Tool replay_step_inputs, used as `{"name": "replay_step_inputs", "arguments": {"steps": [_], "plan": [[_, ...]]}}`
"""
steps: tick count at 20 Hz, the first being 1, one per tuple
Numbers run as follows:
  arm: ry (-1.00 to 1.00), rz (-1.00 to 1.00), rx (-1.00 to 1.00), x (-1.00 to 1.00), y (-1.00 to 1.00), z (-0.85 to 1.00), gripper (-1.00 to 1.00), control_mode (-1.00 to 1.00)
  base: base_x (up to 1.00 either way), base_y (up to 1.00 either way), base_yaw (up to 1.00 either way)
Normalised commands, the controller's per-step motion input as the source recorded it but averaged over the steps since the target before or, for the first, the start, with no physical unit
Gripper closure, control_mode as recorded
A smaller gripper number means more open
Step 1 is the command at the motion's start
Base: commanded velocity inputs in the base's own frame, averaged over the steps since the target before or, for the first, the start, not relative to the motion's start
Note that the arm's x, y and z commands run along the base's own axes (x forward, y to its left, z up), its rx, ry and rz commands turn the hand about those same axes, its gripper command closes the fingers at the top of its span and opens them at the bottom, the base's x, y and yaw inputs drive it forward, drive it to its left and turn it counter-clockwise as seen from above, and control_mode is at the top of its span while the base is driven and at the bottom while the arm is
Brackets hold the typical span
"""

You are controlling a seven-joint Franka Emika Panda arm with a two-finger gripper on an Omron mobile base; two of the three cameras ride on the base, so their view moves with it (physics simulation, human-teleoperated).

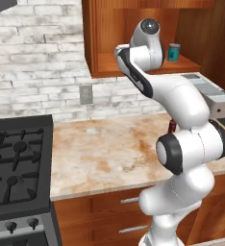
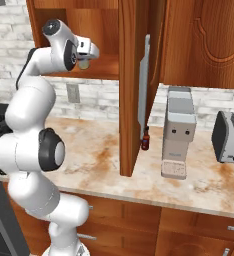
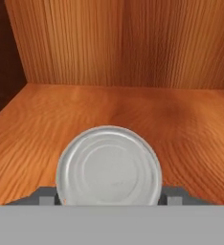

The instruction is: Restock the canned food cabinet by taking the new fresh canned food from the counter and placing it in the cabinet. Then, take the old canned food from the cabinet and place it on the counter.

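Note:
My gripper (image 2: 84, 59) is inside the reddish-brown cabinet (image 2: 105, 64), just above its shelf (image 3: 114, 107). It is shut on the new fresh canned food (image 3: 109, 170), whose round silver top faces the hand camera between the two fingers (image 3: 46, 195). The label's colours hardly show. In the right base view this can (image 2: 83, 64) hangs under the hand at shelf height. The old canned food (image 1: 174, 52), with its teal-blue label, stands upright on the right part of the cabinet shelf (image 1: 114, 65), to the right of my arm. The mottled counter (image 1: 105, 149) lies below.
The cabinet's open door (image 2: 131, 85) juts out over the counter. A dark brown bottle (image 2: 145, 140) stands beside its lower edge, near a grey coffee machine (image 2: 178, 135) and a toaster (image 2: 231, 137). The black gas stove (image 1: 18, 163) is on the left.

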Motion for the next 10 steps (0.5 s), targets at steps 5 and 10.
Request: {"name": "replay_step_inputs", "arguments": {"steps": [5,10], "plan": [[-0.04,0.0,0.0,0.18,0.0,0.0,-1.0,-1.0,0.0,0.0,0.0],[-0.09,0.0,0.0,0.18,0.0,0.0,-1.0,-1.0,0.0,0.0,0.0]]}}
